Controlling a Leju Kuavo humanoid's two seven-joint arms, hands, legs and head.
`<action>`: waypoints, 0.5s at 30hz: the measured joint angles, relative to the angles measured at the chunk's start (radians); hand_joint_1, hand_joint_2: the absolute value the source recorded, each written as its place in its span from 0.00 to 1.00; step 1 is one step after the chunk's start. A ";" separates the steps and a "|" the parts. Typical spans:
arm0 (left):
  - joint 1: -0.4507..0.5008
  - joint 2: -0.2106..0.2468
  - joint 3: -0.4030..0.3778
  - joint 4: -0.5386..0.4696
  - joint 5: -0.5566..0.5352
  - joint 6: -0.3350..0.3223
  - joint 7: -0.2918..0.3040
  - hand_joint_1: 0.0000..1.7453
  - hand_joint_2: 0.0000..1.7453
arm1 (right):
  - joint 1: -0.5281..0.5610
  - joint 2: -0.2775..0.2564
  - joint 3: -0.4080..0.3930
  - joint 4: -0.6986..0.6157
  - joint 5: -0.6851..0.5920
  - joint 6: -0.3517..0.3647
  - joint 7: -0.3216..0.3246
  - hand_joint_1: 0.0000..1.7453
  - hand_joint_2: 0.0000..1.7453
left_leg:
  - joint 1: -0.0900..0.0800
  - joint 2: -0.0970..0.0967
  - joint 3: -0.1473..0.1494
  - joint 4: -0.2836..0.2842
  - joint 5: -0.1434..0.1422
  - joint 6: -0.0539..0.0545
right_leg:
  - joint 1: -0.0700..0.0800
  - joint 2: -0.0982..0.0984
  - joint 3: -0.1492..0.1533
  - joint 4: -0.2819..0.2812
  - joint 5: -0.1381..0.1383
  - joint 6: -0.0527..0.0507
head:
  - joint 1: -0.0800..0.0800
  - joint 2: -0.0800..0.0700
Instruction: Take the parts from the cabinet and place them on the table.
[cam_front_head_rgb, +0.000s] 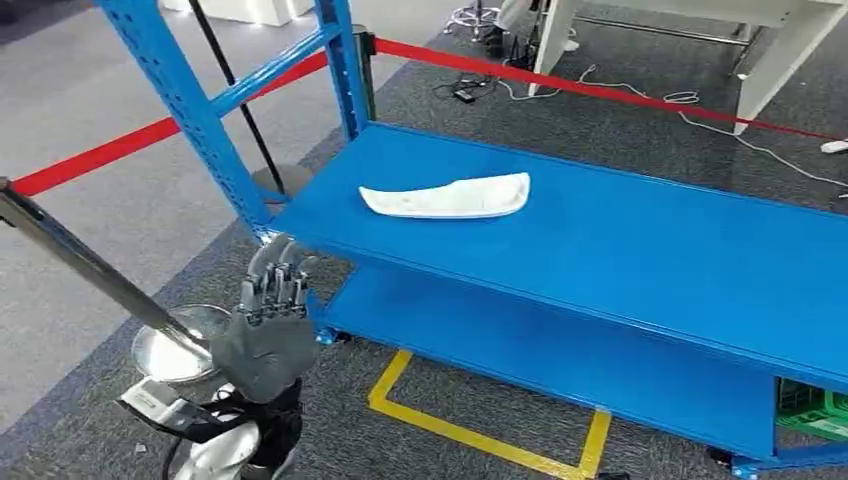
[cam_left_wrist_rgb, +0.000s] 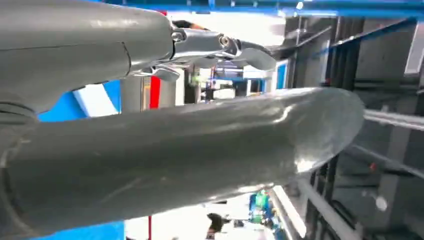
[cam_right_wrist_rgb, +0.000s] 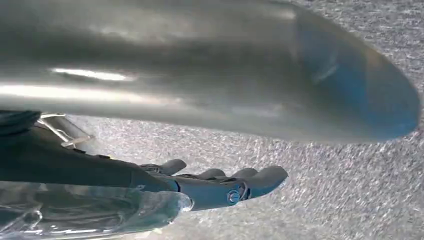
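A white, curved, flat part (cam_front_head_rgb: 450, 197) lies on the top shelf of the blue cabinet (cam_front_head_rgb: 640, 250), toward its left end. My left hand (cam_front_head_rgb: 268, 325) is raised by the shelf's front left corner, below and to the left of the part, not touching it. Its fingers (cam_left_wrist_rgb: 235, 46) reach out apart from the thumb (cam_left_wrist_rgb: 200, 150), with nothing between them. My right hand (cam_right_wrist_rgb: 210, 184) hangs over grey carpet, fingers stretched out and the thumb (cam_right_wrist_rgb: 210, 65) held away from them. A clear, glassy piece (cam_right_wrist_rgb: 85, 215) shows near its palm; what it is stays unclear.
The lower blue shelf (cam_front_head_rgb: 540, 350) is bare. A silver barrier post (cam_front_head_rgb: 90, 265) with a round base (cam_front_head_rgb: 178, 348) stands close to my left arm, carrying red tape (cam_front_head_rgb: 90, 158). Yellow floor marking (cam_front_head_rgb: 480, 435) lies under the cabinet, with a green crate (cam_front_head_rgb: 812, 410) at the right.
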 joint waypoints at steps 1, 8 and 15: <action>0.000 0.000 -0.002 -0.004 -0.004 0.002 0.000 0.00 0.00 | -0.001 0.002 -0.003 0.000 0.000 -0.004 0.000 0.00 0.00 | 0.004 0.001 0.002 -0.007 0.005 0.009 | 0.000 0.002 0.000 -0.001 0.000 0.007 | 0.000 0.000; -0.001 0.000 -0.010 -0.010 0.004 0.007 0.000 0.00 0.00 | 0.002 0.002 -0.024 0.000 0.002 -0.030 0.033 0.00 0.00 | 0.005 0.036 0.007 -0.010 0.002 0.025 | -0.002 -0.002 -0.153 0.307 -0.126 0.024 | 0.014 0.000; -0.002 0.003 -0.014 -0.010 0.018 0.001 0.000 0.00 0.00 | -0.007 0.006 -0.027 0.000 0.002 -0.029 0.036 0.00 0.00 | -0.007 0.083 0.024 -0.006 -0.013 -0.001 | 0.008 -0.049 -0.014 0.013 0.000 -0.007 | 0.014 0.000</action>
